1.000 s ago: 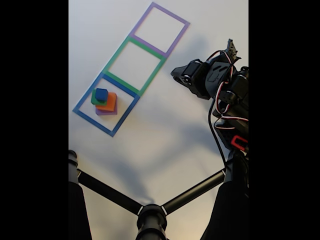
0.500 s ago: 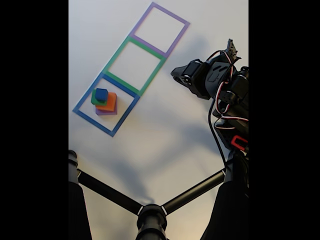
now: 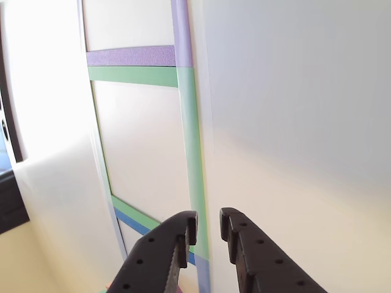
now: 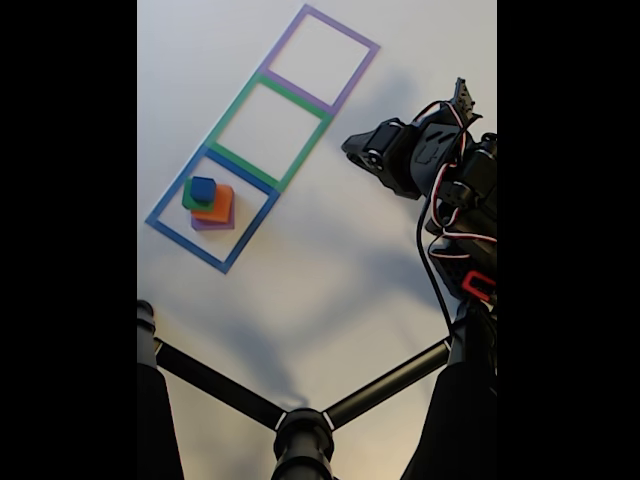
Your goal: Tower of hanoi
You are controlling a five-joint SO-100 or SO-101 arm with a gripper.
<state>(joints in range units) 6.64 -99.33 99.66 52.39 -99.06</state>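
The tower of hanoi [image 4: 210,203] stands stacked in the fixed view: the blue cube [image 4: 203,188] on the green block [image 4: 187,200], on the orange block [image 4: 220,207], on the flat purple block [image 4: 210,226]. The stack sits inside the blue tape square [image 4: 185,246] at the left. My gripper [image 4: 358,148] hangs well to the right of the stack, above the white table and apart from every block. In the other view my gripper [image 3: 209,223] is over the green tape line [image 3: 189,152]. Its two black fingers stand a narrow gap apart with nothing between them.
A green tape square [image 4: 232,106] and a purple tape square [image 4: 345,36] continue the row beyond the blue one. Black stand legs [image 4: 220,385] cross the bottom of the fixed view. The arm's body and cables [image 4: 465,200] fill the right edge.
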